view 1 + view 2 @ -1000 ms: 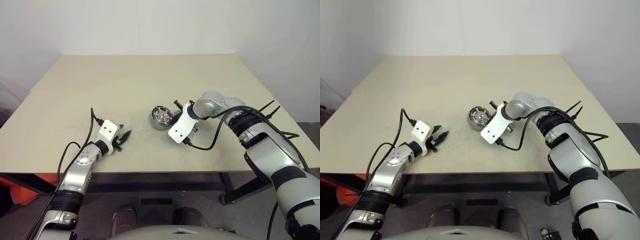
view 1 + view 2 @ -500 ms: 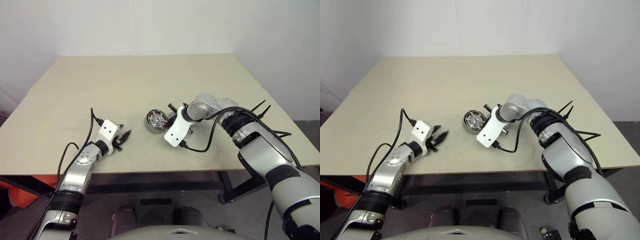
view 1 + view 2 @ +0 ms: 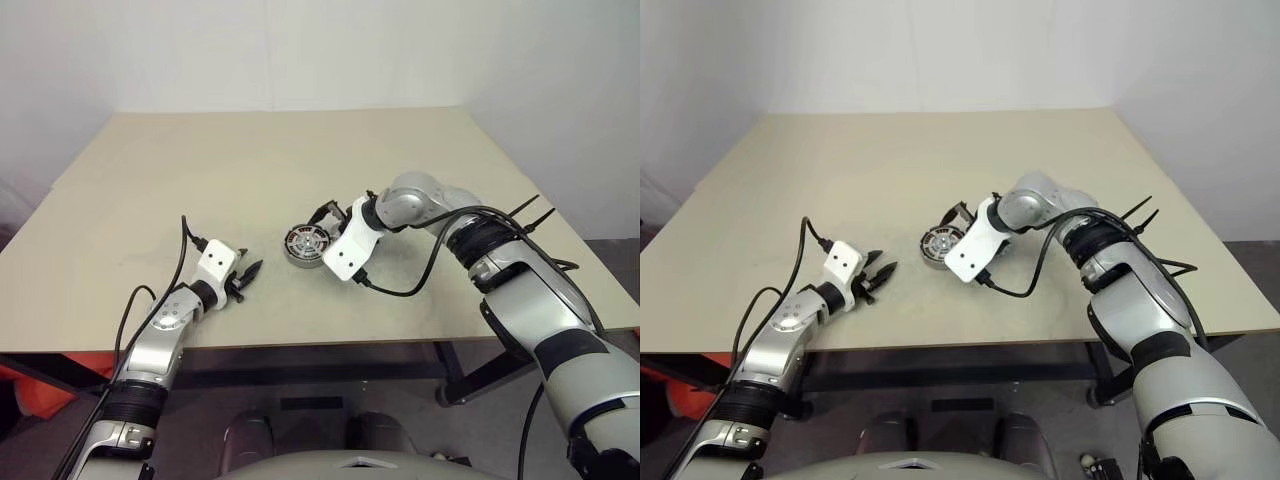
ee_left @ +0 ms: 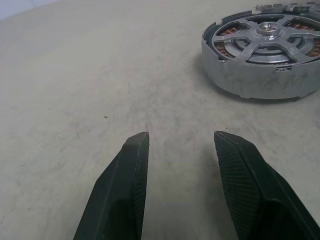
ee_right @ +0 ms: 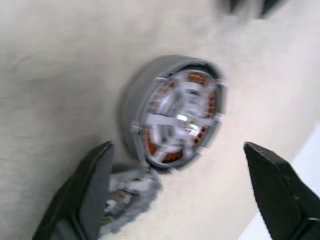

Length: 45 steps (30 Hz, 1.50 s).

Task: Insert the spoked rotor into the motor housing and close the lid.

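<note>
The motor housing (image 3: 303, 245) stands on the table, a grey cup with copper windings showing inside. The spoked rotor (image 4: 270, 37) sits in it, its silver spokes and hub facing up. The lid (image 5: 127, 197), a grey notched disc, lies on the table right beside the housing, and its edge peeks out behind the housing (image 4: 280, 7). My right gripper (image 5: 177, 147) hangs open wide just above the housing and lid, holding nothing. My left gripper (image 4: 181, 136) rests low over the table a short way left of the housing, with its jaws apart and empty.
The tan table (image 3: 200, 170) spreads wide behind and to both sides of the parts. Its front edge (image 3: 300, 345) runs just below my left arm. A black cable (image 3: 420, 285) loops off my right wrist above the table.
My right gripper has gone from shut to wide open. It has lifted and swung left over the housing. The left arm has kept still.
</note>
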Motion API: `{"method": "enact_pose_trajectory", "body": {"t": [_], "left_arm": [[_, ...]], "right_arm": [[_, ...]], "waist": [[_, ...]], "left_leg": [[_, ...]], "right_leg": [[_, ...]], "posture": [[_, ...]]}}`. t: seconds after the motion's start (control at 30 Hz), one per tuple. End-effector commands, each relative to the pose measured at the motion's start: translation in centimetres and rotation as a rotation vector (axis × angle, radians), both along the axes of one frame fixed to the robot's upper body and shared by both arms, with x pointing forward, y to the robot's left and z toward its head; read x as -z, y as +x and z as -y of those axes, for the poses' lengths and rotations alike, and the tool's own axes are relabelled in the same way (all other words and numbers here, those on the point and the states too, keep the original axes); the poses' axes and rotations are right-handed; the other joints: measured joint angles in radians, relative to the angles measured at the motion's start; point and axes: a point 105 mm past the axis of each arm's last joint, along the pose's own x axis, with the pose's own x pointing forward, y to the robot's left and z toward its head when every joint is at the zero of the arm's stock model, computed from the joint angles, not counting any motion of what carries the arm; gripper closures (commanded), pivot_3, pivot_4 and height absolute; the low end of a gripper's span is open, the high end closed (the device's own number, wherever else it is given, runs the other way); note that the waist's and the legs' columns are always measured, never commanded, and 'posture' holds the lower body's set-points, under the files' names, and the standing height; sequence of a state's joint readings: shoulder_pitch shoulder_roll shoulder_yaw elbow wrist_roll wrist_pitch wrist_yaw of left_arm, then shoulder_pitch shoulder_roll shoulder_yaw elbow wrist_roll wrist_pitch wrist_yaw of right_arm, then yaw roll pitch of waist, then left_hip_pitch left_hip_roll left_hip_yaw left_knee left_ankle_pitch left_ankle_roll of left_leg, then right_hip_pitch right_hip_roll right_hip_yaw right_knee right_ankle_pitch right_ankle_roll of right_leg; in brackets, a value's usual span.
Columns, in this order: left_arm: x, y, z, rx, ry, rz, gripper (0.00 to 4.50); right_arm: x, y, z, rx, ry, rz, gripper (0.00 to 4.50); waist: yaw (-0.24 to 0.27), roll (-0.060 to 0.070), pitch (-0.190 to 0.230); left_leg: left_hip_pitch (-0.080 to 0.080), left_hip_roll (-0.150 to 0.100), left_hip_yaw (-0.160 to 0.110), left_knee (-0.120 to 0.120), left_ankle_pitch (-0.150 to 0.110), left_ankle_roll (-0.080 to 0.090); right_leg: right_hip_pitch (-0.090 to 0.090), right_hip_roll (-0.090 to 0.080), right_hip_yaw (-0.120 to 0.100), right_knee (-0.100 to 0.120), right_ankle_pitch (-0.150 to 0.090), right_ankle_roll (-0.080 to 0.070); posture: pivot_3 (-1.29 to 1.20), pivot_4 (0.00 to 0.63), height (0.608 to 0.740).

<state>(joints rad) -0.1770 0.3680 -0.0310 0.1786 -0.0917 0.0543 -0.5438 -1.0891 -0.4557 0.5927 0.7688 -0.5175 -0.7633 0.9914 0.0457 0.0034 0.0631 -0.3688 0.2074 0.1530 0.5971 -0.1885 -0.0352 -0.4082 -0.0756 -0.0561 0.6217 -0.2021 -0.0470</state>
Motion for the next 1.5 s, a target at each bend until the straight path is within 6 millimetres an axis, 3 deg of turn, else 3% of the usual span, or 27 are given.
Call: {"method": "enact_pose_trajectory", "body": {"t": [0.03, 0.13, 0.2, 0.37, 0.47, 0.63, 0.83, 1.0, 1.2, 1.37, 1.5], "left_arm": [[-1.6, 0.7, 0.3, 0.022, -0.001, 0.052, 2.31], [-2.0, 1.0, 0.6, 0.037, 0.000, 0.062, 2.31], [-2.1, 1.1, 0.7, 0.049, 0.002, 0.062, 2.31], [-2.1, 1.5, 1.4, 0.094, 0.014, 0.054, 2.31], [-2.4, 2.1, 1.9, 0.117, 0.014, 0.060, 2.31], [-2.6, 2.6, 3.0, 0.162, 0.020, 0.066, 2.31], [-3.5, 3.1, 3.9, 0.188, 0.021, 0.100, 2.31], [-4.9, 3.4, 4.9, 0.215, 0.010, 0.147, 2.31], [-5.6, 3.4, 5.2, 0.228, 0.010, 0.166, 2.31], [-5.6, 3.3, 4.9, 0.225, 0.019, 0.165, 2.31], [-5.6, 3.2, 4.6, 0.223, 0.025, 0.162, 2.31]], "right_arm": [[-3.2, 0.3, -0.7, 0.119, 0.260, -0.099, 0.01], [-7.1, 3.1, -0.5, 0.465, 0.806, -0.313, 0.01], [-7.2, 3.5, 1.0, 0.668, 1.007, -0.571, 0.01], [-6.1, 0.6, 4.9, 0.910, 1.209, -1.127, 0.01], [-5.8, -1.9, 7.0, 0.958, 1.287, -1.487, 0.01], [-3.1, -4.8, 8.3, 1.088, 1.276, -1.782, 0.01], [1.6, -5.7, 9.2, 1.324, 1.257, -1.854, 0.01], [4.0, -5.4, 9.6, 1.467, 1.279, -1.853, 0.01], [5.4, -3.5, 9.7, 1.532, 1.394, -1.820, 0.01], [5.1, -0.6, 10.1, 1.546, 1.613, -1.726, 0.01], [5.1, 0.5, 10.3, 1.558, 1.703, -1.672, 0.01]], "waist": [[0.000, 0.000, 0.000], [-0.001, 0.000, 0.000], [0.002, 0.000, 0.000], [0.038, 0.000, 0.000], [0.057, 0.001, 0.000], [0.061, 0.001, 0.000], [0.061, 0.001, 0.000], [0.062, 0.001, 0.000], [0.060, 0.001, 0.000], [0.055, 0.001, 0.000], [0.055, 0.001, 0.000]], "left_leg": [[0.000, 0.000, 0.000, 0.000, 0.000, 0.000], [0.001, 0.000, 0.000, 0.000, 0.000, 0.000], [0.002, 0.000, 0.000, 0.000, 0.001, -0.001], [0.004, 0.000, -0.001, -0.001, 0.001, -0.001], [0.004, 0.000, -0.001, -0.002, 0.001, -0.002], [0.007, 0.000, 0.000, -0.003, 0.003, -0.006], [0.012, -0.001, 0.000, -0.017, 0.011, -0.017], [0.013, -0.001, 0.000, -0.021, 0.014, -0.022], [0.012, -0.001, 0.000, -0.022, 0.014, -0.022], [0.013, -0.001, 0.000, -0.022, 0.014, -0.023], [0.013, -0.001, 0.000, -0.023, 0.014, -0.023]], "right_leg": [[0.000, 0.000, 0.000, 0.000, 0.000, 0.000], [0.001, 0.000, 0.000, 0.000, 0.000, 0.000], [0.001, 0.001, 0.000, 0.001, 0.000, 0.000], [0.004, 0.000, 0.001, -0.002, 0.000, 0.000], [0.004, 0.000, 0.001, -0.002, 0.000, 0.000], [0.004, 0.000, 0.001, -0.001, -0.002, 0.004], [0.004, 0.000, 0.001, -0.003, -0.004, 0.008], [0.004, 0.000, 0.001, -0.005, -0.004, 0.008], [0.004, 0.000, 0.001, -0.007, -0.004, 0.007], [0.004, 0.000, 0.001, -0.007, -0.004, 0.008], [0.004, 0.000, 0.001, -0.007, -0.004, 0.008]], "posture": [[0.00, 0.000, 0.740], [0.00, 0.000, 0.740], [0.00, 0.000, 0.740], [0.00, 0.000, 0.740], [0.00, 0.000, 0.740], [0.00, 0.000, 0.740], [0.00, 0.000, 0.740], [0.00, 0.000, 0.740], [0.00, 0.000, 0.740], [0.00, 0.000, 0.740], [0.00, 0.000, 0.740]]}}
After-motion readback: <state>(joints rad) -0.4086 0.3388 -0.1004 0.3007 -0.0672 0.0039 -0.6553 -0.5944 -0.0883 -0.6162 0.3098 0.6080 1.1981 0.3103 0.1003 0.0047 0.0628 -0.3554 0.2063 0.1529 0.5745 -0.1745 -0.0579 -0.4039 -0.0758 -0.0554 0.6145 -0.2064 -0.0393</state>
